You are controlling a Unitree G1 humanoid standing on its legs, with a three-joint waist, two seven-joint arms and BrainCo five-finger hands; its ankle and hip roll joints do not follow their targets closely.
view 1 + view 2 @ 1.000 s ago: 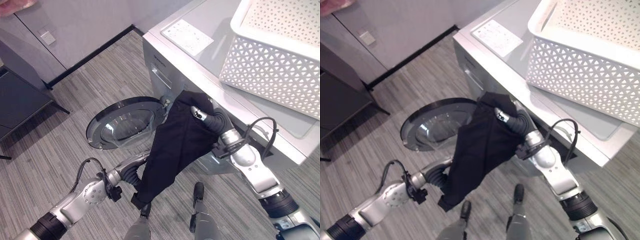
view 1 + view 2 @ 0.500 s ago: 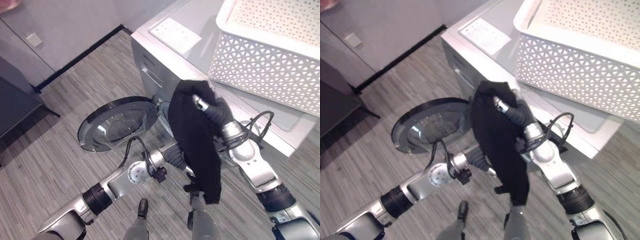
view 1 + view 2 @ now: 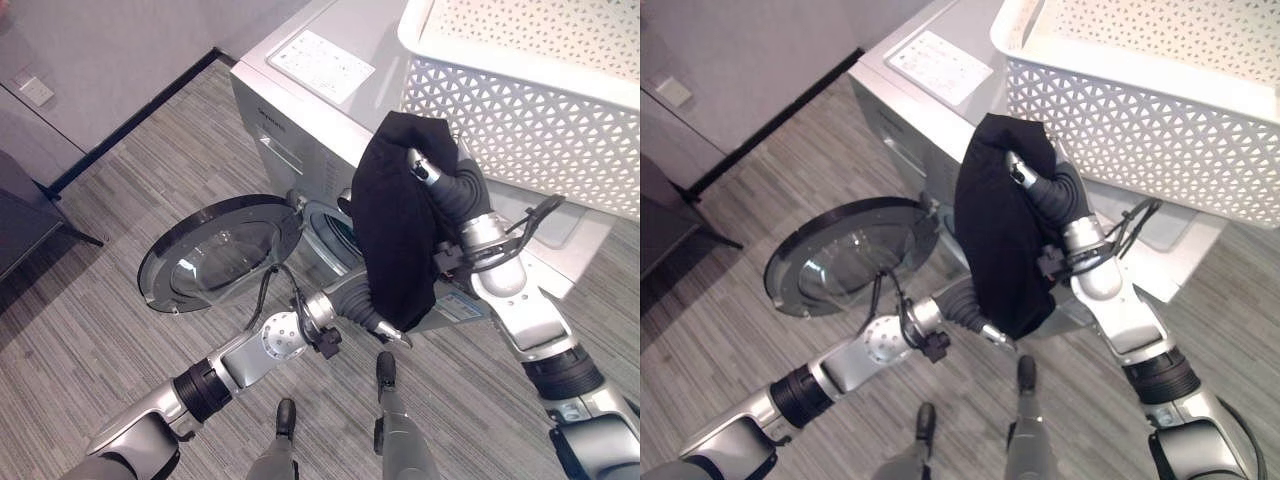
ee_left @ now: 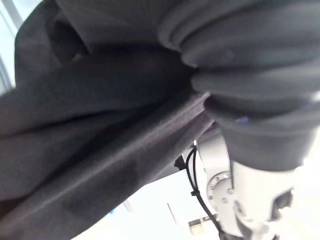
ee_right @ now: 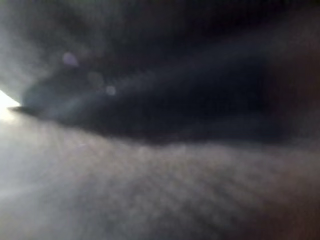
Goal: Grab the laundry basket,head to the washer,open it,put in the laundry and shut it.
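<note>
A black garment (image 3: 395,225) hangs over the raised right hand (image 3: 430,172), partly covering its fingers, which grip it. The left hand (image 3: 385,330) reaches beneath the cloth, a fingertip showing below its edge. Behind stands the washer (image 3: 300,110) with its door (image 3: 215,252) open, the white laundry basket (image 3: 520,100) on top.

Two silver-grey jointed arms are shown, each banded by a black ring near the elbow. The right hand (image 3: 425,172) and left hand (image 3: 385,330) are sheathed at the wrist in dark ribbed covers. Thin black cables are looped beside round silver wrist housings.
</note>
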